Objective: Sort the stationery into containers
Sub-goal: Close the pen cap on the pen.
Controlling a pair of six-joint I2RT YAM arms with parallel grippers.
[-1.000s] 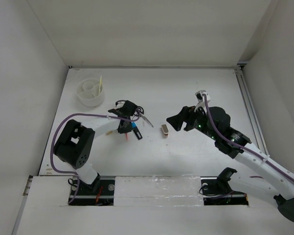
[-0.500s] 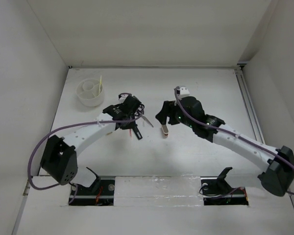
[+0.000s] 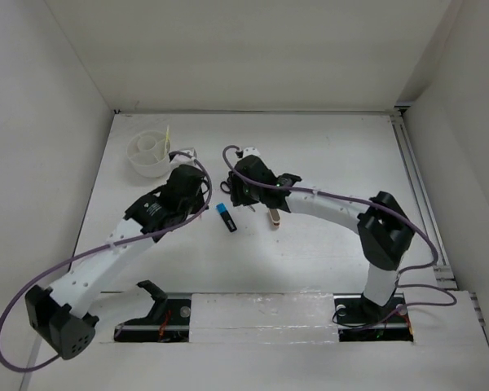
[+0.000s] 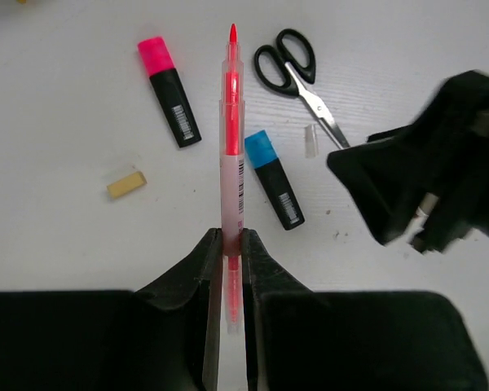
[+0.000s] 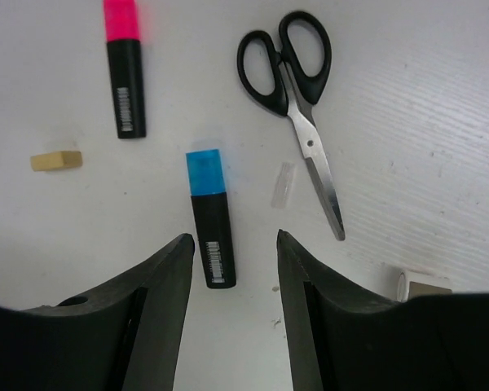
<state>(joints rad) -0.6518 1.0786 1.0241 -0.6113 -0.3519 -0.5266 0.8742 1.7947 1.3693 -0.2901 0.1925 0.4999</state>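
Left gripper (image 4: 231,238) is clamping a pink pencil (image 4: 231,122); right gripper (image 5: 235,240) is hanging part-open over the loose stationery.
At far left the white tub (image 3: 144,167) is sitting near the back corner of the table (image 3: 334,147), with a yellow pencil (image 3: 168,138) leaning out at its right side. Just right of it, the left jaws are pinching the pink pencil near its lower end, tip pointing away from the wrist. Beneath it a beige eraser (image 4: 126,184), pink highlighter (image 4: 169,91), blue highlighter (image 5: 209,216) and scissors (image 5: 297,98) are lying apart on the table, a small clear cap (image 5: 284,183) just beside the blades. The right gripper's fingers are standing apart, gripping nothing, hovering over the blue highlighter's black end. The tan-grey block (image 3: 275,214) is lying just right of that gripper.
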